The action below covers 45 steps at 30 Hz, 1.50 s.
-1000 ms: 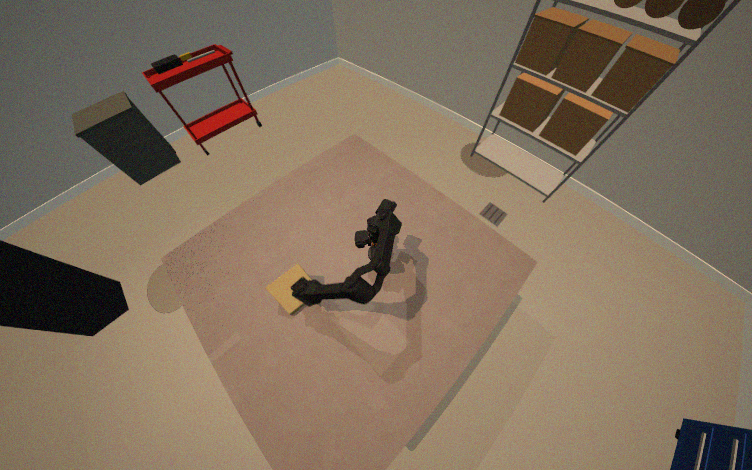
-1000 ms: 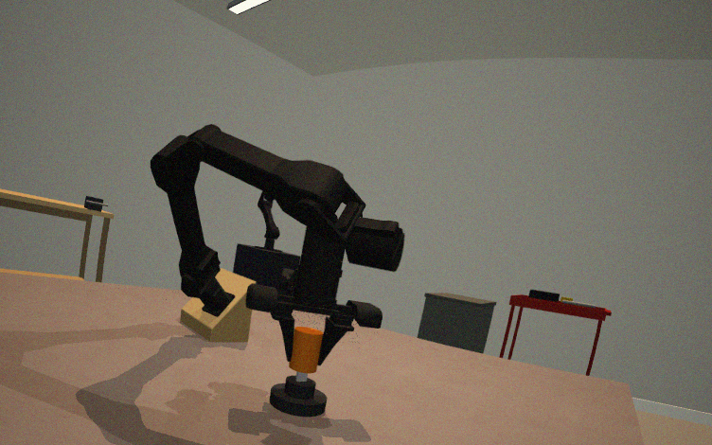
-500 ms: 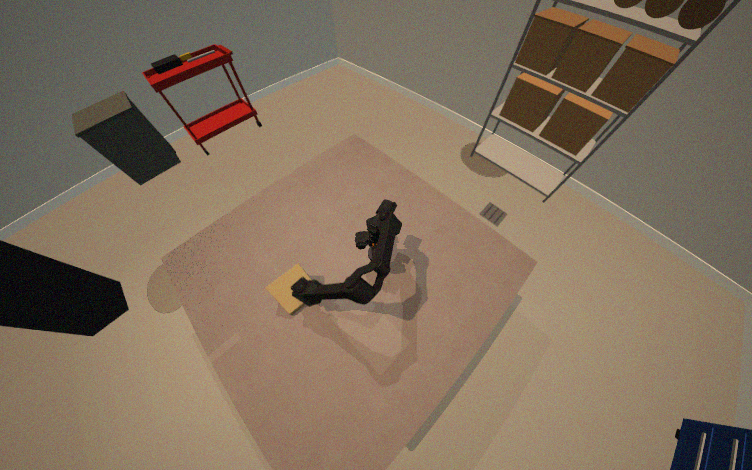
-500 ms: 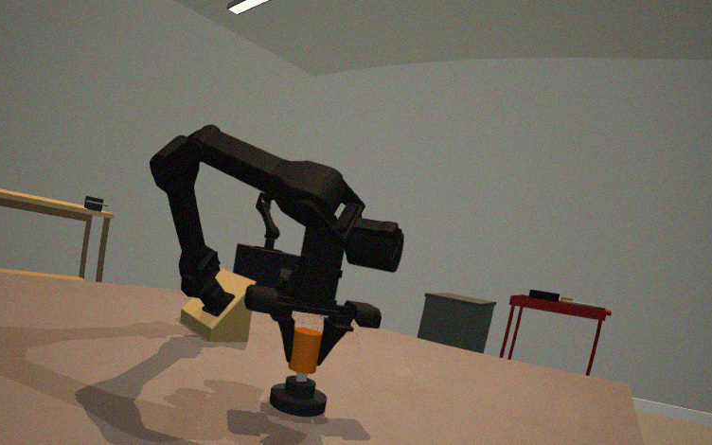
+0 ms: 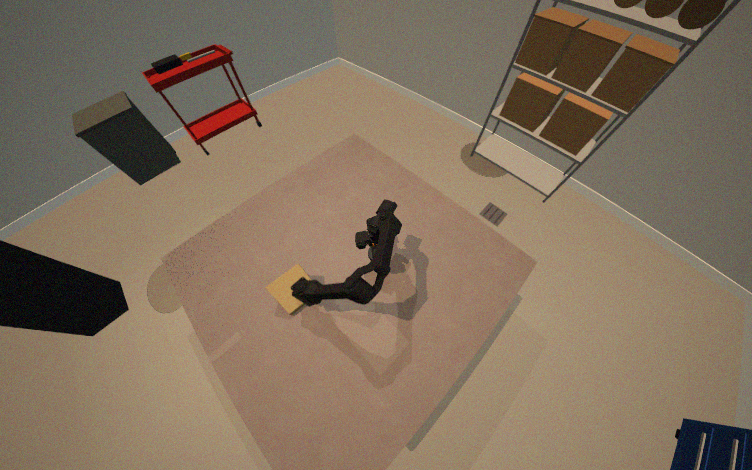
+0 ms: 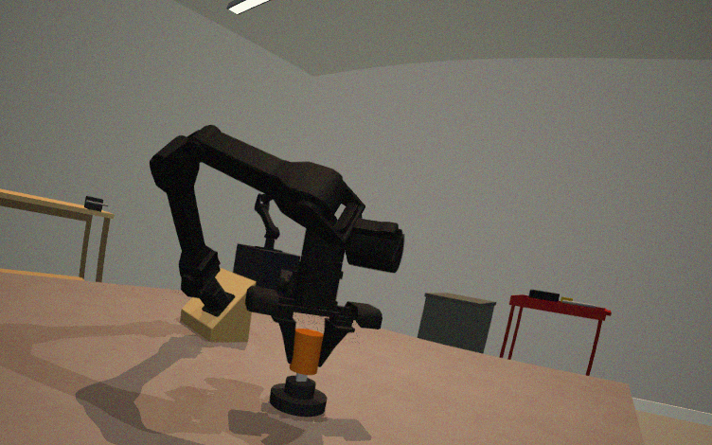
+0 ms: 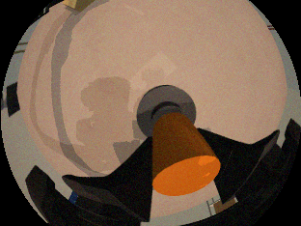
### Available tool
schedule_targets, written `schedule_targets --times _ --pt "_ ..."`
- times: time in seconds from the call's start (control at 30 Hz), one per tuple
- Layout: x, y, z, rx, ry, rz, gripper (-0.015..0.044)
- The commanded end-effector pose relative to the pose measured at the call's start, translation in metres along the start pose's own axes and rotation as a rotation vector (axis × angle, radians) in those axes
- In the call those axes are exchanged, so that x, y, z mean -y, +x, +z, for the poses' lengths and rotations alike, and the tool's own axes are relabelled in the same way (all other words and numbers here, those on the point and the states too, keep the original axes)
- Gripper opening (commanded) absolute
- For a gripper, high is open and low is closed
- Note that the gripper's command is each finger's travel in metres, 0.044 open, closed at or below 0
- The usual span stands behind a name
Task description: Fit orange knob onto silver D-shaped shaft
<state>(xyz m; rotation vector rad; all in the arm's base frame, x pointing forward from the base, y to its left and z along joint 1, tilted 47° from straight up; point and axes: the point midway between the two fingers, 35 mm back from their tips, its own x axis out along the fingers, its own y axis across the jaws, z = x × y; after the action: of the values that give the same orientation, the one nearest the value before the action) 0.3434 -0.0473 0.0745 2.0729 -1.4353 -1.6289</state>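
Observation:
The orange knob [image 6: 306, 351] [image 7: 184, 159] is an upright cylinder between the fingertips of my gripper [image 6: 307, 362], which is shut on it. In the exterior view the knob stands right above the round black pedestal [image 6: 298, 404] [image 7: 147, 103]. A short piece of the silver shaft [image 6: 301, 377] shows between the knob's underside and the pedestal's raised collar. The knob's hole and the shaft's flat side are hidden, so I cannot tell whether the flats line up. In the top view the arm hides most of the knob and pedestal.
The arm's base sits on a yellow wedge block [image 5: 286, 287] [image 6: 233, 326] on the pinkish table top [image 5: 320, 204] [image 6: 458, 398]. A red cart [image 5: 221, 119], a grey cabinet [image 5: 128, 140] and a shelf rack with boxes [image 5: 519, 163] stand beyond the table.

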Motion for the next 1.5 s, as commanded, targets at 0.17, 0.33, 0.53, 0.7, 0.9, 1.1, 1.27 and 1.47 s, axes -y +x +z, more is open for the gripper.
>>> schedule_targets --times 0.17,0.33,0.53,0.7,0.9,1.1,1.27,1.47 --pt "-0.0019 -0.0045 0.0016 -0.001 -0.005 -0.001 0.0" --pt "-0.0023 -0.0052 0.0009 -0.001 -0.129 -0.001 0.0" --pt "-0.0022 -0.0057 -0.0008 -0.001 -0.214 -0.001 0.0" --pt "-0.0003 -0.0044 -0.0018 -0.001 -0.214 -0.001 0.0" --pt "0.0007 -0.0031 -0.0005 -0.001 -0.214 -0.001 0.0" --pt "0.0003 -0.003 0.0009 -0.001 -0.214 -0.001 0.0" --pt "-0.0011 -0.0033 0.0019 -0.001 -0.214 -0.001 0.0" --pt "-0.002 -0.0047 0.0004 -0.001 -0.214 -0.001 0.0"
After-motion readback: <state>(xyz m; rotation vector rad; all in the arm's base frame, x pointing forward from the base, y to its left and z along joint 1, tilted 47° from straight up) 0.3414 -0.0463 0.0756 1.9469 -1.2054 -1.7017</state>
